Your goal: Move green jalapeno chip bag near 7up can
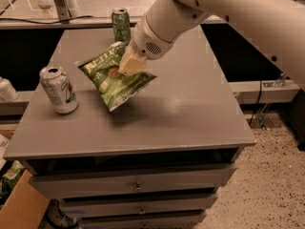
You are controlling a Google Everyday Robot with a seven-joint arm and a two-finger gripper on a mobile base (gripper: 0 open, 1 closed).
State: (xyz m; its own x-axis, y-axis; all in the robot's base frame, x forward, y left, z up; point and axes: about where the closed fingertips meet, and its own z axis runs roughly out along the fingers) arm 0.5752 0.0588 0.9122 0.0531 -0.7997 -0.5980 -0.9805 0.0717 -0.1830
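Observation:
The green jalapeno chip bag (110, 80) hangs tilted in the air above the grey cabinet top (190, 104), left of its middle. My gripper (130, 64) comes in from the upper right on a white arm and is shut on the bag's upper right part. The 7up can (58, 89), silver-white with green lettering, stands upright near the left edge, a short way left of the bag and apart from it.
An all-green can (121, 25) stands at the back edge of the top, behind the bag. A white object (7, 90) sits off the left edge. Drawers (138, 185) are below the front edge. A cardboard box (21, 209) lies on the floor at lower left.

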